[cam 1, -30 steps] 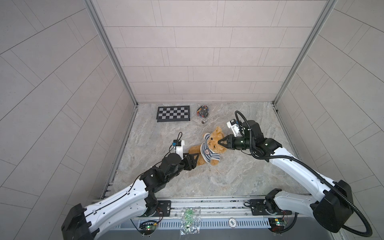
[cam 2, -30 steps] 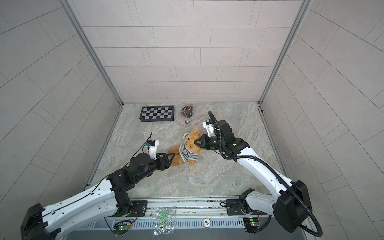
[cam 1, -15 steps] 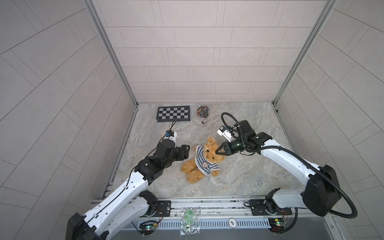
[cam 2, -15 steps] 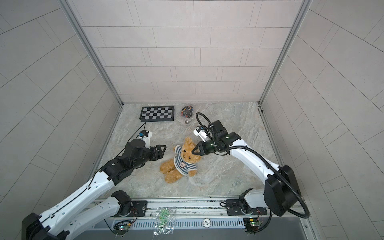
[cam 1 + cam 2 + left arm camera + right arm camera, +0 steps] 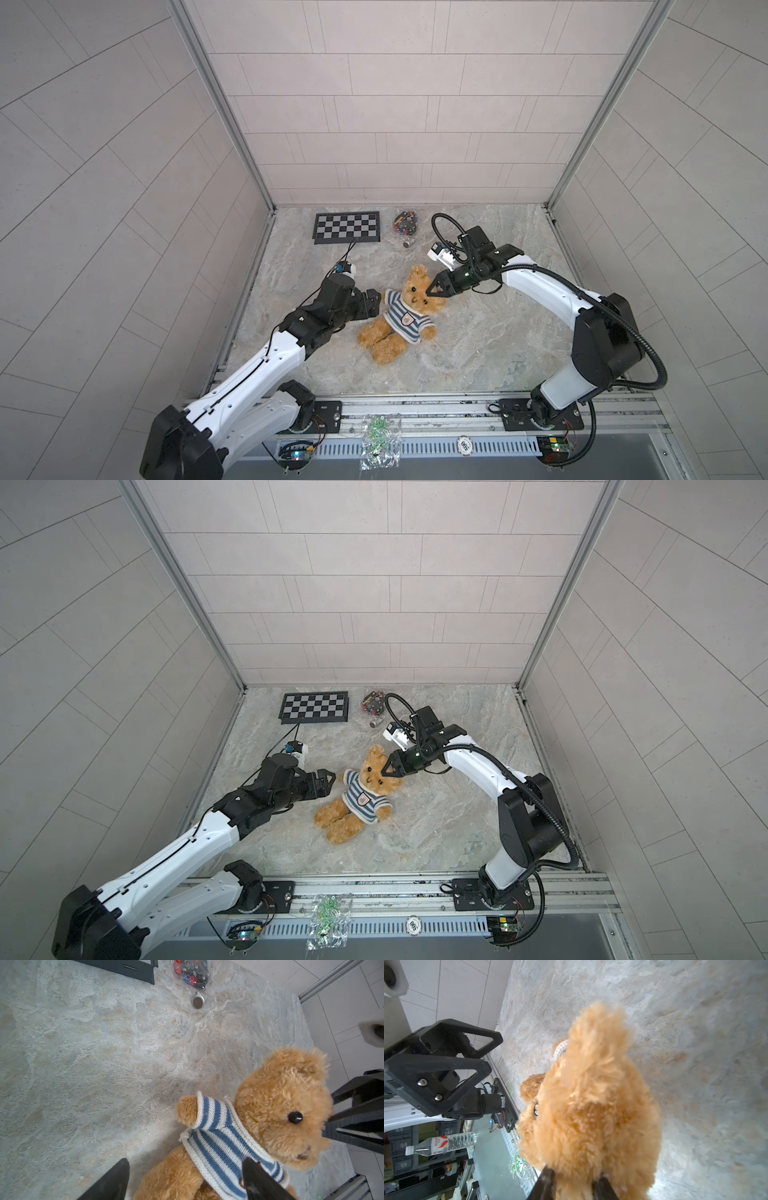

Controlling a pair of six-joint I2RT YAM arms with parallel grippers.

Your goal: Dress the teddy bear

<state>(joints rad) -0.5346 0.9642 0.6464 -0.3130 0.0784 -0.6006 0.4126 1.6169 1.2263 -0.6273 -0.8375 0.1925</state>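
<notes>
The teddy bear (image 5: 388,345) leans back, held up by its head in my right gripper, in both top views, wearing the blue-and-white striped shirt (image 5: 402,316) over its chest and arms. My left gripper (image 5: 376,299) is open beside the bear's sleeved arm and holds nothing. In the left wrist view its fingers (image 5: 116,1178) stand wide apart, with the bear's (image 5: 280,1109) leg and shirt hem (image 5: 216,1138) beyond them. My right gripper (image 5: 430,289) is at the bear's head. In the right wrist view its jaws stand slightly apart, with fur of the bear's head (image 5: 591,1105) between them.
A checkerboard plate (image 5: 347,227) and a clear bag of small coloured parts (image 5: 405,222) lie at the back of the table. The tiled walls close in on three sides. The arms' mounting rail (image 5: 415,411) runs along the front, with a bag of green parts (image 5: 376,440) below it.
The bear has swung towards the front, its head still held up by my right gripper. My left gripper drew back off it and opened wider. My right gripper's jaws have parted at the bear's head.
</notes>
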